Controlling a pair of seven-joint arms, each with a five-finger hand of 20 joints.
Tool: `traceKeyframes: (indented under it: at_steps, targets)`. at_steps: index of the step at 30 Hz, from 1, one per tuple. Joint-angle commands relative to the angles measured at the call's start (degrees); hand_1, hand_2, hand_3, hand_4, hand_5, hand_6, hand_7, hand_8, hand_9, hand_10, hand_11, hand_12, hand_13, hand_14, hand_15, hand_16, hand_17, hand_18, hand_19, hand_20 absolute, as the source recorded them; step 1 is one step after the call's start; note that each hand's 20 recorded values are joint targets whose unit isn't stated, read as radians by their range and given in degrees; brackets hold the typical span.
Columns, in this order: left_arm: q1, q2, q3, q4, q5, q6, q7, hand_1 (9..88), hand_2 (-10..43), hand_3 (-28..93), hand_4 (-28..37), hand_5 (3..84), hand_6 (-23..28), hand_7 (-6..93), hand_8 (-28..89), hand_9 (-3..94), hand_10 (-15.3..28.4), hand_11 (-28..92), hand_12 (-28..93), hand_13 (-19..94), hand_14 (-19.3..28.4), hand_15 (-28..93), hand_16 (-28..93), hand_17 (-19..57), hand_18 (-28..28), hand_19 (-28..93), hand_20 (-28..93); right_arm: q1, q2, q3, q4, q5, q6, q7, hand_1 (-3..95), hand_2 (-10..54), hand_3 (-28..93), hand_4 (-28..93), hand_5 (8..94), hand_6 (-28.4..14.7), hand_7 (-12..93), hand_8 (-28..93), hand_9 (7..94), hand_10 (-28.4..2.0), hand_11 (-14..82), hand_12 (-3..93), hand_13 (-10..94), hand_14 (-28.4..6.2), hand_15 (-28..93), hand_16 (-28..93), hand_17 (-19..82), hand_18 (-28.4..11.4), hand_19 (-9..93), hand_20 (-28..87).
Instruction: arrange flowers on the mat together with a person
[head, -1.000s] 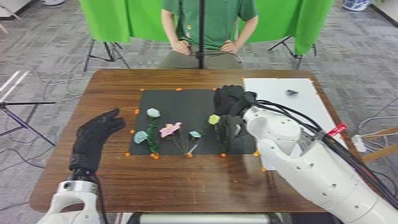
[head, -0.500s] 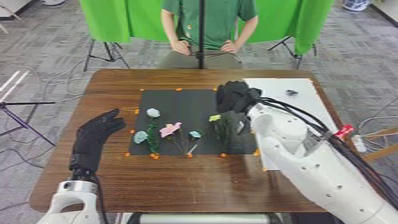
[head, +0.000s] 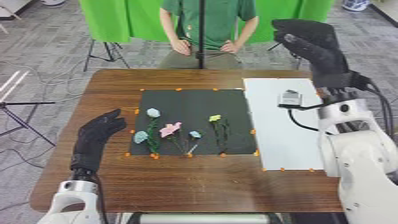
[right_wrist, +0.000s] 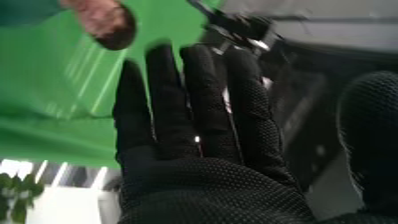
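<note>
flowers (head: 171, 129): lay on the mat (head: 187, 102), stems toward the near edge.
order, from left: two pale blue blooms (head: 154, 112), one farther off than the other, then the pink bloom (head: 172, 128), a small blue bloom (head: 195, 134) and the yellow bloom (head: 214, 118).
right hand (head: 311, 46): was open, fingers straight, raised near the far end of the white sheet (head: 275, 135), well apart from the flowers.
left hand (head: 90, 139): was open and relaxed, left of the mat.
device (head: 290, 98): sat over the sheet.
</note>
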Motion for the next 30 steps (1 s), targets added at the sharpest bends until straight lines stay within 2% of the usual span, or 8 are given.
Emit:
traceKeyframes:
  at_steps: [1, 5, 8, 14, 16, 21, 27, 30]
  targets:
    - [0.35, -0.8, 1.08, 0.47, 0.24, -1.38, 0.12, 27.9, 2.5, 66, -20.8, 49.0, 4.8, 15.6, -6, 48.5, 14.3, 22, 13, 39, 19.8, 25, 0, 8.0, 15.6, 19, 19, -24.37, -11.91, 6.07, -0.29, 33.16, -2.82, -8.39, 7.9, 3.3, 77, -16, 42.8, 1.3, 9, -7, 43.4, -14.3, 4.5, 14.8, 32, -13.0, 8, 21, 19, -15.5, 11, 30]
    - [0.51, -0.82, 1.25, 0.41, 0.24, -1.53, 0.31, 27.9, 2.4, 66, -20.8, 49.0, 4.7, 15.7, -6, 48.5, 14.3, 22, 13, 39, 19.8, 24, 0, 8.0, 15.7, 19, 19, -28.01, -13.2, 5.4, 0.14, 36.32, -2.43, -9.93, 3.2, 2.6, 80, -18, 36.2, 2.1, 8, -8, 38.5, -13.4, 3.4, 12.2, 27, -10.8, 5, 16, 18, -14.2, 4, 27]
    - [0.54, -0.94, 1.58, 0.52, 0.17, -1.59, 0.6, 27.8, 2.4, 66, -20.7, 49.0, 4.7, 15.7, -6, 48.5, 14.2, 22, 14, 39, 19.8, 25, 0, 8.1, 15.6, 18, 19, -29.36, -13.2, 4.93, 0.23, 38.91, -2.3, -9.73, 1.3, 2.1, 82, -19, 35.2, 2.0, 8, -8, 37.6, -13.2, 3.4, 11.4, 27, -10.2, 5, 15, 18, -12.1, 1, 26]
    - [-0.01, -1.37, 2.4, 0.91, 0.2, -1.68, 0.57, 27.8, 2.2, 66, -20.8, 49.1, 4.7, 15.7, -6, 48.7, 14.3, 22, 14, 39, 19.8, 24, 0, 8.1, 15.6, 18, 19, -28.08, -13.44, 4.6, 1.08, 38.83, -2.18, -9.55, 0.6, 2.4, 82, -19, 35.9, 1.8, 9, -9, 39.2, -13.4, 4.0, 11.4, 29, -10.3, 7, 13, 18, -11.2, 1, 25]
    - [-0.62, -1.14, 2.47, 1.21, 0.2, -2.09, 0.37, 27.8, 2.3, 66, -20.9, 49.1, 4.7, 15.7, -6, 48.6, 14.3, 22, 14, 39, 19.8, 24, 0, 8.1, 15.6, 18, 19, -27.7, -13.22, 4.39, 1.27, 38.47, -1.8, -9.74, 0.6, 2.4, 82, -19, 36.5, 1.8, 10, -9, 39.8, -13.4, 4.2, 11.5, 29, -10.1, 8, 13, 19, -11.5, 1, 26]
    - [-1.73, -0.78, 2.78, 1.84, 0.14, -2.24, 0.9, 27.8, 2.3, 66, -20.8, 49.0, 4.7, 15.8, -6, 48.7, 14.3, 22, 14, 39, 19.8, 24, 0, 8.1, 15.6, 18, 19, -27.71, -13.0, 4.47, 1.35, 38.42, -1.91, -9.97, 0.8, 2.8, 82, -19, 37.6, 1.7, 10, -9, 40.4, -13.4, 4.3, 11.7, 30, -10.2, 9, 13, 19, -11.9, 1, 26]
    - [-2.16, -0.39, 3.11, 2.41, 0.11, -2.94, 0.93, 27.9, 2.4, 66, -20.8, 49.1, 4.7, 15.7, -6, 48.8, 14.3, 22, 14, 39, 19.8, 25, 0, 8.1, 15.6, 18, 19, -27.13, -12.71, 4.62, 1.29, 35.16, -1.35, -9.88, 1.1, 2.9, 82, -19, 38.9, 1.5, 10, -9, 41.2, -13.6, 4.6, 11.9, 31, -10.6, 10, 13, 20, -12.2, 1, 26]
    - [-2.85, -0.29, 3.42, 2.78, 0.13, -3.17, 1.41, 27.8, 2.4, 66, -20.7, 49.1, 4.6, 15.9, -6, 48.7, 14.2, 22, 14, 39, 19.9, 25, 0, 8.2, 15.6, 18, 19, -26.87, -12.62, 4.79, 1.09, 33.54, -1.4, -9.51, 1.5, 3.6, 82, -19, 39.7, 1.5, 10, -9, 42.2, -13.9, 4.8, 12.1, 31, -10.8, 10, 12, 20, -12.2, 1, 27]
